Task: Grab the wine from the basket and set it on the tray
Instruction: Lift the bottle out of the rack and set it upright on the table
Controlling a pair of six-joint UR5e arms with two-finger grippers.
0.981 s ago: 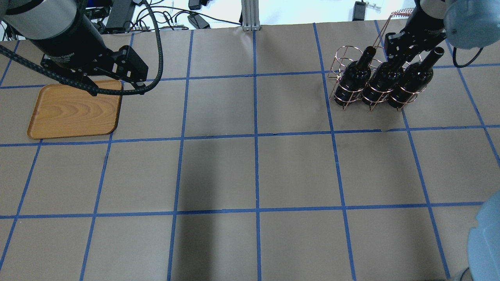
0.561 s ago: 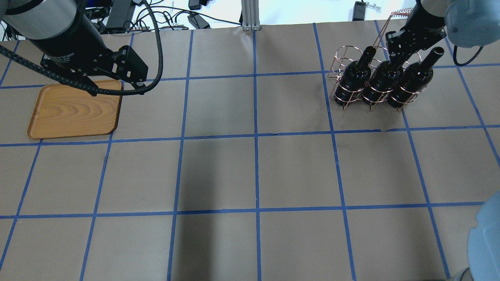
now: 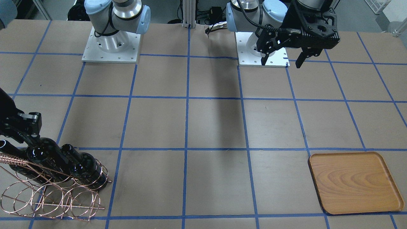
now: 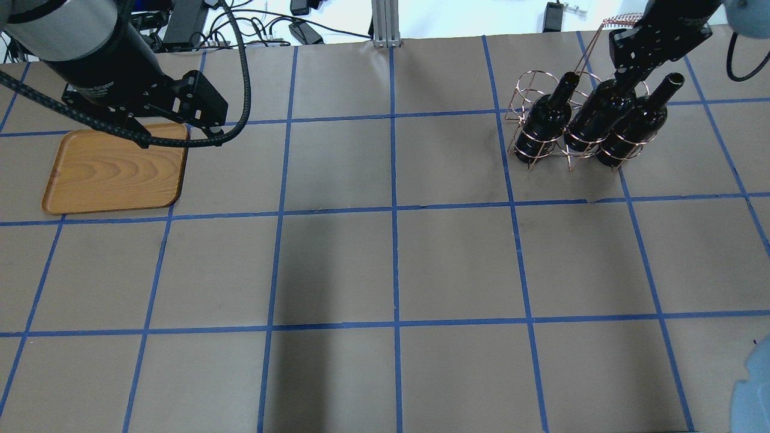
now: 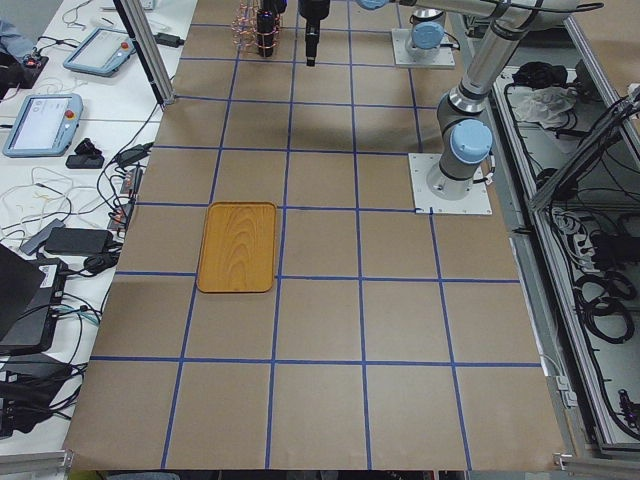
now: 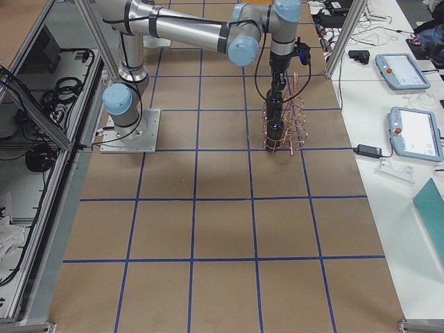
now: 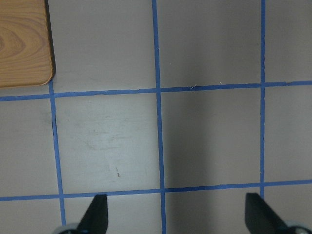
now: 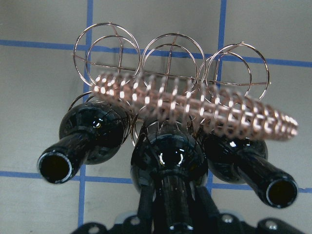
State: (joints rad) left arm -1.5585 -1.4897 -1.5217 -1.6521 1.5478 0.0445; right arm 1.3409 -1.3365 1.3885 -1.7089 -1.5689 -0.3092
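Note:
Three near-black wine bottles stand in the copper wire basket (image 4: 524, 90) at the far right. My right gripper (image 4: 625, 75) is shut on the neck of the middle wine bottle (image 4: 601, 114) and holds it raised in its loop. The right wrist view shows that neck (image 8: 170, 195) between the fingers, the other two bottles (image 8: 87, 141) (image 8: 243, 156) to either side, and the twisted handle (image 8: 195, 105) across. My left gripper (image 4: 204, 123) is open and empty, above the table to the right of the wooden tray (image 4: 114, 168). Its two fingertips (image 7: 97, 214) show over bare table.
Brown paper with a blue tape grid covers the table (image 4: 391, 258). The tray (image 3: 354, 183) lies far from the basket (image 3: 47, 200), at the opposite side. Cables and devices lie beyond the far edge (image 4: 271, 24). The arm bases (image 3: 111, 44) stand at the robot's side.
My right gripper has moved up with the middle bottle, which now stands higher than its two neighbours. The left arm and the tray have not moved.

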